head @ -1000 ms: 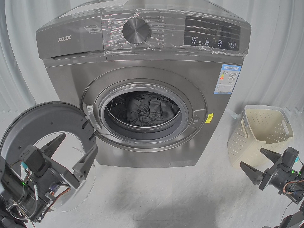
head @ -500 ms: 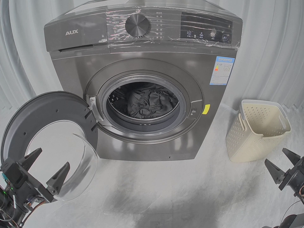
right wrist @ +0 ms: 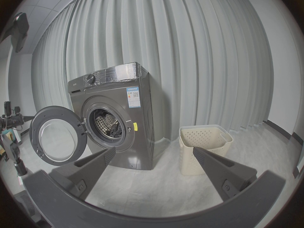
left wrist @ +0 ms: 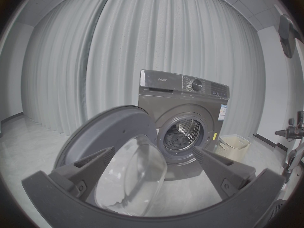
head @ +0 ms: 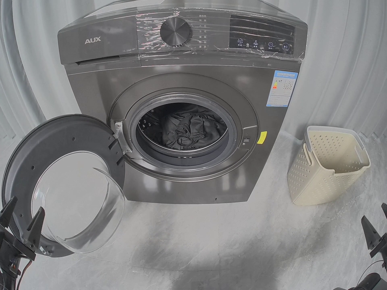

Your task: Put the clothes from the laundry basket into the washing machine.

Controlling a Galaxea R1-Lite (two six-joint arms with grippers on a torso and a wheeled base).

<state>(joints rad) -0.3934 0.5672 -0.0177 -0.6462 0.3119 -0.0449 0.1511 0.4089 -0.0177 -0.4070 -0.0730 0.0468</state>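
Observation:
A grey front-loading washing machine [head: 181, 81] stands ahead with its round door [head: 60, 182] swung wide to the left. Dark clothes [head: 189, 129] lie inside the drum [left wrist: 180, 135]. A cream perforated laundry basket [head: 326, 166] sits on the floor to the machine's right, and what shows of its inside holds nothing [right wrist: 204, 143]. My left gripper [head: 22, 214] hangs open and holds nothing at the lower left, just in front of the door's rim [left wrist: 152, 152]. My right gripper [head: 377, 226] is open with nothing in it at the lower right edge, below the basket [right wrist: 153, 155].
White curtains [head: 346, 61] hang behind and beside the machine. The pale marbled floor [head: 225, 242] in front of the machine is bare. The open door with its glass bowl [head: 80, 206] juts out over the floor on the left.
Both grippers have dropped down and outward toward the lower corners of the head view. The head view has pulled back and shifted, so the machine sits a little higher and smaller.

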